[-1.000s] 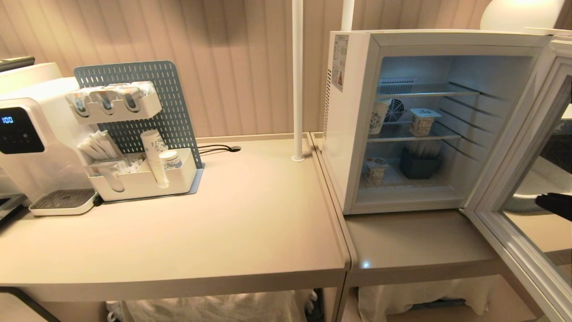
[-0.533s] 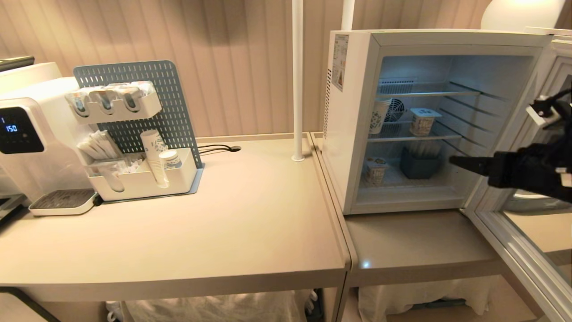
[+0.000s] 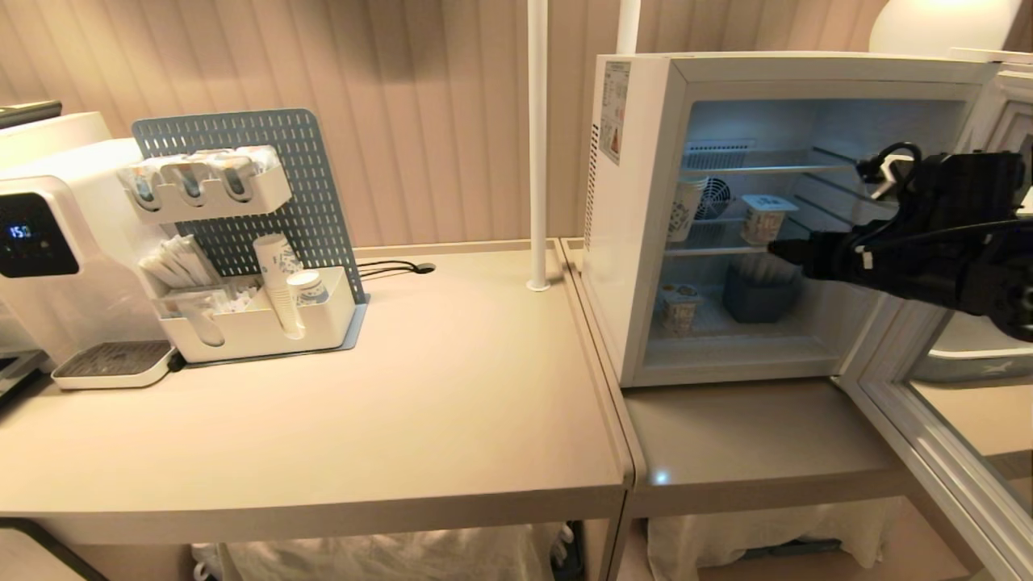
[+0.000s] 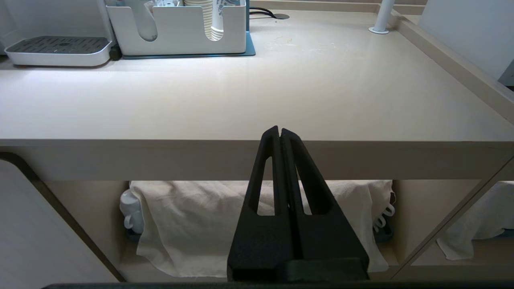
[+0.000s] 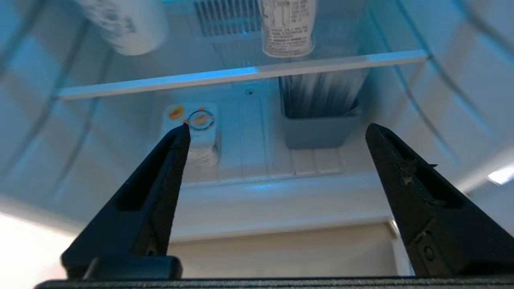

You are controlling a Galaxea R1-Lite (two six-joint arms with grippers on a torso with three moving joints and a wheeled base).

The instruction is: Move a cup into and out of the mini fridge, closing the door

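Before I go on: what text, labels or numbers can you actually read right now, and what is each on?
"15", with a third digit unclear: lit display of the water dispenser.
Sticker on the mini fridge side: print too small to read.
Tub on the middle shelf: dense label print, blurred, unreadable.
Cup on the fridge floor: orange and yellow lid print, no legible words.
Paper cups in the organizer: pattern only.
Nothing else readable.

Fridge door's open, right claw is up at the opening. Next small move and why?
Probably ease the right claw down and in toward the cup on the mini fridge floor: its jaws are wide open, empty, outside the front sill, and that cup sits off to one side of them.
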